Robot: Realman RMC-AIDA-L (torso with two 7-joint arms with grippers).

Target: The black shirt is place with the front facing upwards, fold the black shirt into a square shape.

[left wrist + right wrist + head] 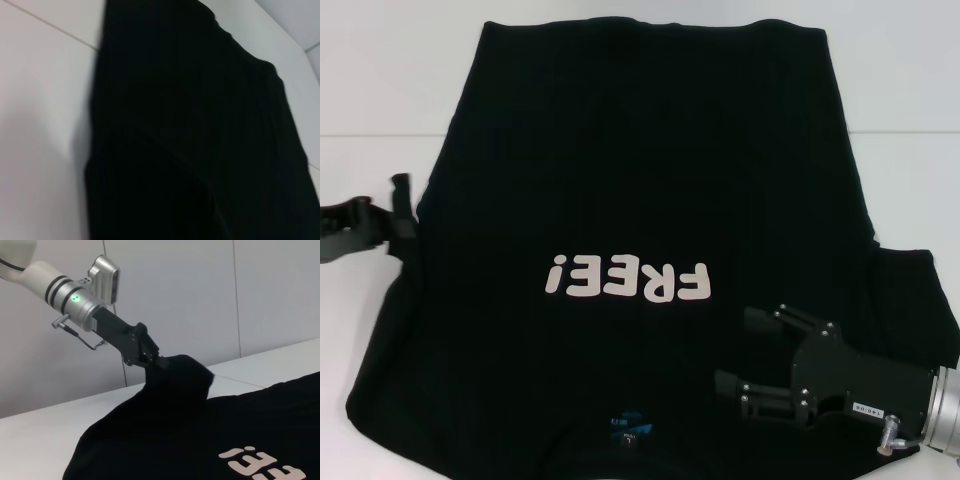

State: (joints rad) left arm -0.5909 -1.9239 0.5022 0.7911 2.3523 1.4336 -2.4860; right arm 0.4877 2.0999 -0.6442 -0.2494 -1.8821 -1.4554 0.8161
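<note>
The black shirt (640, 180) lies spread on the white table, its white "FREE!" print (626, 279) upside down to me and a small blue neck label (628, 424) near the front edge. My left gripper (400, 215) is at the shirt's left side. In the right wrist view the left gripper (152, 359) is shut on a bunch of the shirt's fabric (175, 375), which it holds lifted off the table. My right gripper (738, 352) hovers open over the shirt's near right part, holding nothing. The left wrist view shows the black shirt (200, 130) up close and bare white table beside it.
The white table (380, 110) shows bare around the shirt on the left and at the back right. A pale wall (200, 300) rises behind the table.
</note>
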